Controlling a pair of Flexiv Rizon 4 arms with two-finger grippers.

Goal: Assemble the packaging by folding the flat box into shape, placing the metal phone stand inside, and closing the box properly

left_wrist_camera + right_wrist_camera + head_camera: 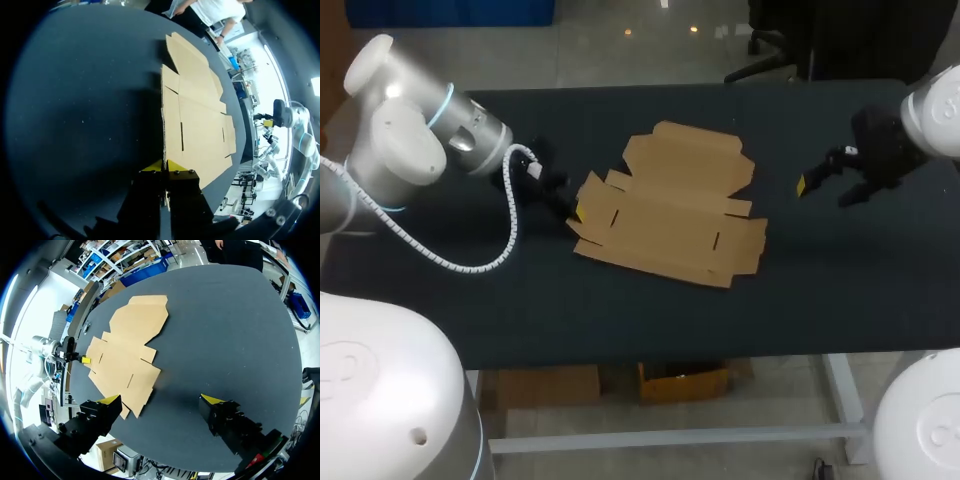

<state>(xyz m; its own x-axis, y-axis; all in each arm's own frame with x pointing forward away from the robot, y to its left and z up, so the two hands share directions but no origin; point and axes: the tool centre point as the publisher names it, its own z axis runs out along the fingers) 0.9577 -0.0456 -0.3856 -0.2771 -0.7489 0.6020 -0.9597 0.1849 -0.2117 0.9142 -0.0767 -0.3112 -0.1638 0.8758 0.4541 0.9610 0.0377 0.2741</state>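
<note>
The flat brown cardboard box [670, 205] lies unfolded on the black table, a little left of centre. My left gripper [572, 210] is at the box's left edge, low on the table. In the left wrist view its yellow tips [164, 166] are pressed together on the near edge of the box [197, 115]. My right gripper [825, 185] hangs open above the table's right part, well clear of the box. Between its spread fingers [161, 399] there is only bare table, and the box [132, 335] lies ahead of it. A small metal object, likely the phone stand, shows at the table's edge beyond the box in the right wrist view.
The black table [820, 290] has bare surface in front of and to the right of the box. The left arm's white cable [510, 235] loops over the table's left part.
</note>
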